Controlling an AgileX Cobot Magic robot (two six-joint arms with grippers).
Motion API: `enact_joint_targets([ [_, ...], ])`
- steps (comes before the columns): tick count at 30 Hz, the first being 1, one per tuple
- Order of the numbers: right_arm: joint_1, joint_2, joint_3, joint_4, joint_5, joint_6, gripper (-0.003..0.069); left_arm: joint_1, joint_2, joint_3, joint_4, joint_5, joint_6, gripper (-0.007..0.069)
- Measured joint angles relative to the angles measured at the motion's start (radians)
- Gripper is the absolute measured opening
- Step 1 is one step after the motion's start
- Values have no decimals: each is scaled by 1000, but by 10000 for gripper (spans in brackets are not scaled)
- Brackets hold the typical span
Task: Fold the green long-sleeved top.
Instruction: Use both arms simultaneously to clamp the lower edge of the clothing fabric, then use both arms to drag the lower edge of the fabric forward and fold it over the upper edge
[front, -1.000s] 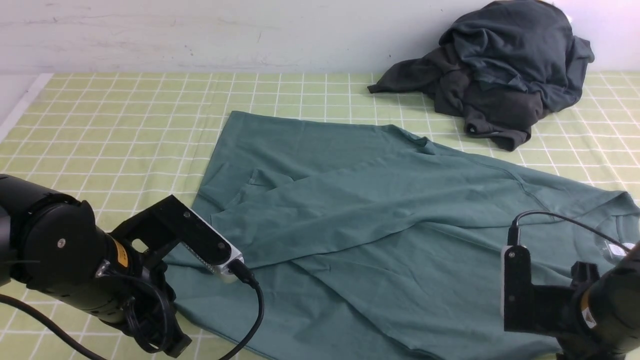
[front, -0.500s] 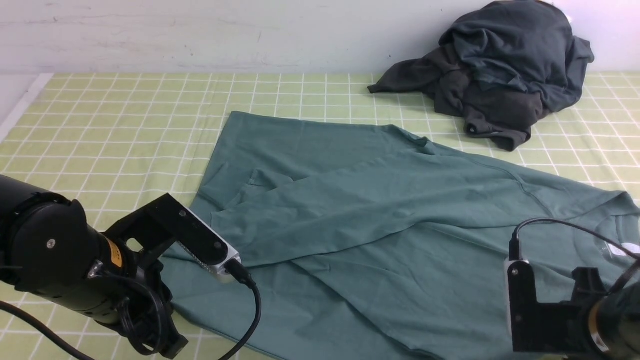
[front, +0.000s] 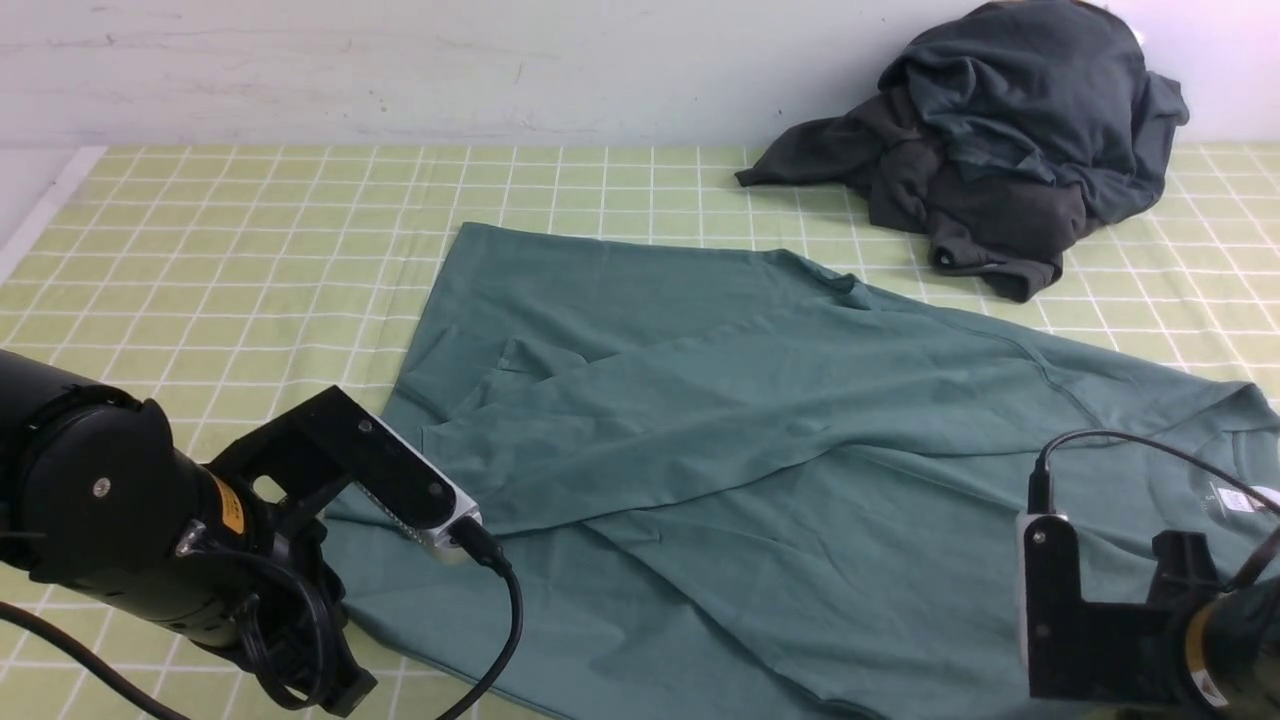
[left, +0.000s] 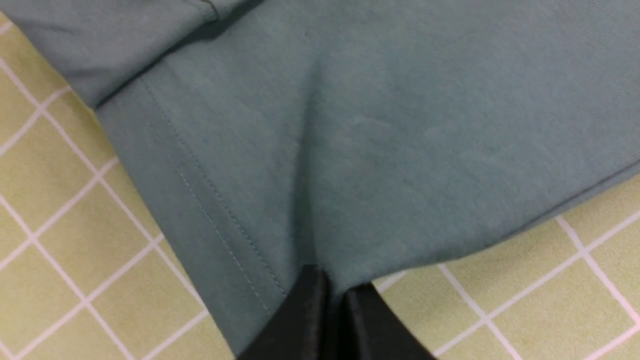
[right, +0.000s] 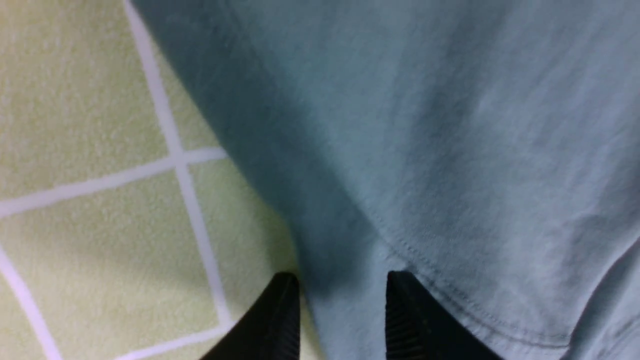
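The green long-sleeved top (front: 700, 420) lies spread and partly folded over itself on the checked cloth, its white neck label (front: 1240, 498) at the right. My left gripper (left: 329, 284) is shut on the hem corner at the top's near left; a crease runs up from the pinch. My right gripper (right: 342, 287) is at the top's near right edge, and its black fingers (right: 405, 310) stand apart with the stitched edge of the cloth (right: 450, 150) between them. In the front view both sets of fingertips are hidden under the wrists.
A dark charcoal heap of clothing (front: 1000, 150) sits at the back right against the wall. The yellow-green checked tablecloth (front: 250, 250) covers the table; its left edge (front: 40, 215) shows at the far left. Cables trail from both wrist cameras.
The right wrist has turned slightly. The left arm held nearly still.
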Motion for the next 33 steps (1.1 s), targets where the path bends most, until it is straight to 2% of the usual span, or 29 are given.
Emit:
enact_joint_targets([
  [10, 0, 23, 1, 44, -43, 1, 221, 0, 0, 0, -4, -3, 0, 6],
  [13, 0, 23, 1, 44, -45, 1, 177, 0, 0, 0, -4, -3, 0, 6],
  [14, 0, 17, 1, 44, -45, 1, 108, 0, 0, 0, -4, -3, -3, 6],
  [15, 0, 9, 1, 44, -45, 3, 76, 0, 0, 0, -4, -3, -9, 6],
  [19, 0, -42, 1, 44, -39, 28, 1, 0, 0, -25, -4, 17, -74, 6],
  [23, 0, -110, -11, 25, 14, 38, -2, 0, 0, -114, 28, 69, -185, 6],
  [28, -40, -122, -90, -22, 51, 55, -3, 9, 17, -224, 85, 49, -274, 6],
  [33, -147, -56, -259, -72, -35, 72, -3, 58, 178, -449, 107, -45, -321, 6],
])
